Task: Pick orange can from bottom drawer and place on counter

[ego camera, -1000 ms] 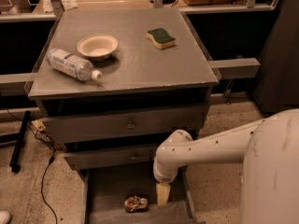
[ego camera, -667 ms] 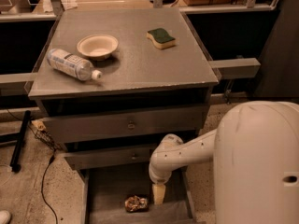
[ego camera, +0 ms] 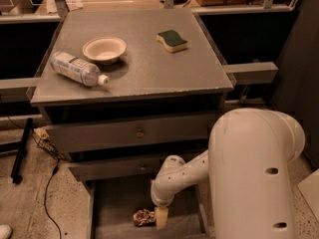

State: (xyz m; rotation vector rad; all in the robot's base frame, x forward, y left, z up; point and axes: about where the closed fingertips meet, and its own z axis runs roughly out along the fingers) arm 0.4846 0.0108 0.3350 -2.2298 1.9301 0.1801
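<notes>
**A:** Pincer (ego camera: 160, 217) is down in the bottom drawer (ego camera: 114, 203), right beside the orange can (ego camera: 144, 216) lying there. Open or closed, I can't tell.

**B:** Risky! One nudge could roll that can away. And the counter (ego camera: 149, 68) carries a bottle (ego camera: 77, 68), easy to bump.

Speckled grey counter (ego camera: 149, 76), clear plastic bottle (ego camera: 77, 68) on its side near left edge, cream bowl (ego camera: 104, 49) just beside it, green-topped sponge (ego camera: 172, 40) toward far right, bottom drawer (ego camera: 117, 200) open, orange can (ego camera: 144, 217) on its floor, gripper (ego camera: 161, 218) down inside, just beside can.
</notes>
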